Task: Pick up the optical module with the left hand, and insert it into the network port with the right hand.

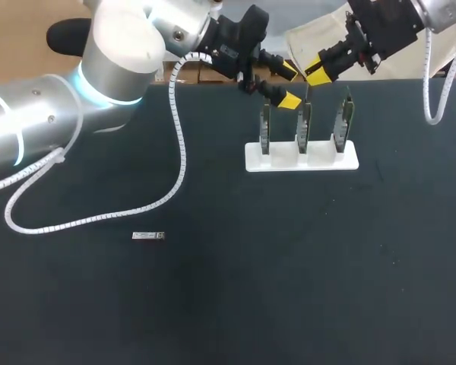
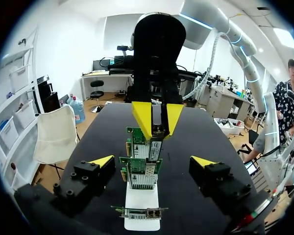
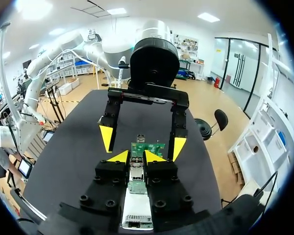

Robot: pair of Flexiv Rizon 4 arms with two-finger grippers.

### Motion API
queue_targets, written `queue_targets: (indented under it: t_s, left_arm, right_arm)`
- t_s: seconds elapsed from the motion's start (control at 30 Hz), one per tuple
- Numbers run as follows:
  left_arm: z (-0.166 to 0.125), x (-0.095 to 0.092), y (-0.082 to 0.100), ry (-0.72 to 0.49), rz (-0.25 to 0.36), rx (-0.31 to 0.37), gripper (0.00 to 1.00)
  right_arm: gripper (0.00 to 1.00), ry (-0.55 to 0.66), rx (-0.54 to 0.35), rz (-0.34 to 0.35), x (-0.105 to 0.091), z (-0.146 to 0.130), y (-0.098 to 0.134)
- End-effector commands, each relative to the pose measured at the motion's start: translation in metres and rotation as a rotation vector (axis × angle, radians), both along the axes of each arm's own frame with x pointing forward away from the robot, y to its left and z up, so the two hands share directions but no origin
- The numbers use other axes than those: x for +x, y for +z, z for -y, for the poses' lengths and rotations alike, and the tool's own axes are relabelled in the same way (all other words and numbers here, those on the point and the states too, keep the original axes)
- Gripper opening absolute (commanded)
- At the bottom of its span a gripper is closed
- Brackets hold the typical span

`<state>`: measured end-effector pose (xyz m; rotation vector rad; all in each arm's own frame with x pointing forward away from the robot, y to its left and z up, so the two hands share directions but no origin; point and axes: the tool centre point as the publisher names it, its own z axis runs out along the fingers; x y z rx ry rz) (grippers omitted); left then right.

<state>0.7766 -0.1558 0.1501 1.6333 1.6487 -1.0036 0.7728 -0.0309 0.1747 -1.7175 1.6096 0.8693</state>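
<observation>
Insertion step: my right gripper pinches the optical module above the network card; left gripper open. Next, I'd press straight in.

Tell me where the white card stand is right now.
In the head view the white stand sits near the far edge of the table, right of centre, holding three upright network cards.

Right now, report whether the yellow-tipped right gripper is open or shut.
Shut: right gripper clamps the slim metal optical module between both yellow fingertips, above the middle green circuit card.
</observation>
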Motion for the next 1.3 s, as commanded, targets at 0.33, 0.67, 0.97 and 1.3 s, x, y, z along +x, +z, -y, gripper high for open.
queue_targets:
  t_s: [0.33, 0.67, 0.97, 1.3]
  left_arm:
    - [0.0007, 0.0019, -0.0001, -0.004, -0.001, 0.003, 1.0]
    - [0.0007, 0.0019, -0.0001, -0.004, -0.001, 0.003, 1.0]
    - [0.0007, 0.0019, -0.0001, -0.004, -0.001, 0.003, 1.0]
    - [0.0007, 0.0019, -0.0001, -0.004, -0.001, 0.003, 1.0]
  right_arm:
    - [0.0, -0.017, -0.009, 0.014, -0.0046, -0.0006, -0.002]
    - [0.0, -0.027, -0.013, 0.014, -0.0049, -0.0024, -0.0043]
    - [0.0, -0.043, -0.01, 0.017, -0.0041, -0.0007, -0.0047]
    - [0.0, -0.051, -0.003, 0.028, -0.0014, -0.0001, -0.0012]
